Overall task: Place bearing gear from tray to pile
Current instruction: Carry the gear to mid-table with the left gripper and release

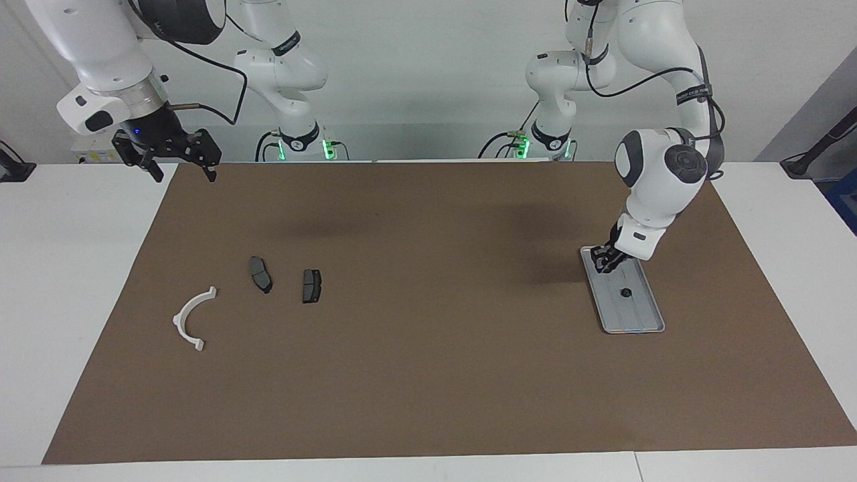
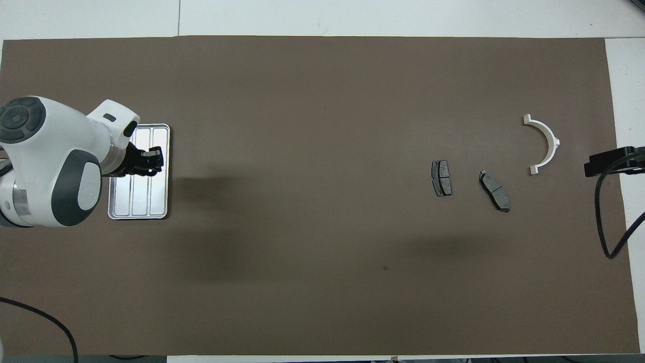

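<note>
**Facing view:** the left gripper point(image 1: 606, 260) is moving over the flat, grooved, silver-grey metal tray point(image 1: 644, 323); whether its jaws are closed cannot be told. The small dark round bearing gear point(image 1: 626, 292) is lying mid-tray, so the left gripper seems to be holding something else. The right gripper point(image 1: 167, 157) is waiting, jaws apart and empty.

**Overhead view:** the pile, a white curved plastic bracket point(image 2: 545, 143) and matte dark-grey plates point(image 2: 441, 178), is lying toward the right arm's end.

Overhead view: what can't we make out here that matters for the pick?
- Small dark part on the tray: hidden overhead by the left gripper; in the facing view, too small to identify.
- Right gripper: overhead, mostly cut off by the picture's edge.
</note>
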Motion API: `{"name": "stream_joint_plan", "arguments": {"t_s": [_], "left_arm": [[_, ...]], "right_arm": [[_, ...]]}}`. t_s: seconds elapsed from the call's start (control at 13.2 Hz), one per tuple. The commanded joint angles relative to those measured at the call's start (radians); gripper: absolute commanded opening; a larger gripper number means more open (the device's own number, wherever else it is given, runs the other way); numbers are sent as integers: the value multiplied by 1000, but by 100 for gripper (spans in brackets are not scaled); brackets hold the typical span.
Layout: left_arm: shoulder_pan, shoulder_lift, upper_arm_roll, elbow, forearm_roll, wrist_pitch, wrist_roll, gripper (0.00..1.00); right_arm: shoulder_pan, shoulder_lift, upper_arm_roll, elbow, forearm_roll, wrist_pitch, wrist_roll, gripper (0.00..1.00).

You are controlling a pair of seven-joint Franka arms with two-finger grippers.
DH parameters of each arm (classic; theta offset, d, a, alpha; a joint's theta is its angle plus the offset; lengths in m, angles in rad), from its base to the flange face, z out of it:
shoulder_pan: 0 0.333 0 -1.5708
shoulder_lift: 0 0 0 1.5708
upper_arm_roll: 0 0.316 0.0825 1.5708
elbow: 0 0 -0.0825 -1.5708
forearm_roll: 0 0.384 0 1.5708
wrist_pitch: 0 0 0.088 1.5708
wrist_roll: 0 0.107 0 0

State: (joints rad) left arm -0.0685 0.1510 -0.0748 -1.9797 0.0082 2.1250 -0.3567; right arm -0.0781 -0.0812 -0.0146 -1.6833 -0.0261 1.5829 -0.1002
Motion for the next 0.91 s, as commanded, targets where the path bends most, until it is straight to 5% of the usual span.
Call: {"name": "stream_joint_plan", "arguments": {"t_s": [0.0, 0.3, 0.68, 0.83], "left_arm": [[-124, 59, 9, 113, 9, -51, -186, 3], [-299, 103, 10, 203, -23, -57, -356, 2], [-490, 379, 20, 545, -30, -148, -603, 2], [-525, 397, 21, 552, -24, -140, -614, 2]], "right_arm": [[-29, -26, 7, -33, 8, 45, -44, 100], [-32, -26, 5, -35, 9, 49, -30, 100], [-34, -25, 5, -33, 8, 49, -18, 100], [-34, -25, 5, -33, 8, 49, -10, 100]]}}
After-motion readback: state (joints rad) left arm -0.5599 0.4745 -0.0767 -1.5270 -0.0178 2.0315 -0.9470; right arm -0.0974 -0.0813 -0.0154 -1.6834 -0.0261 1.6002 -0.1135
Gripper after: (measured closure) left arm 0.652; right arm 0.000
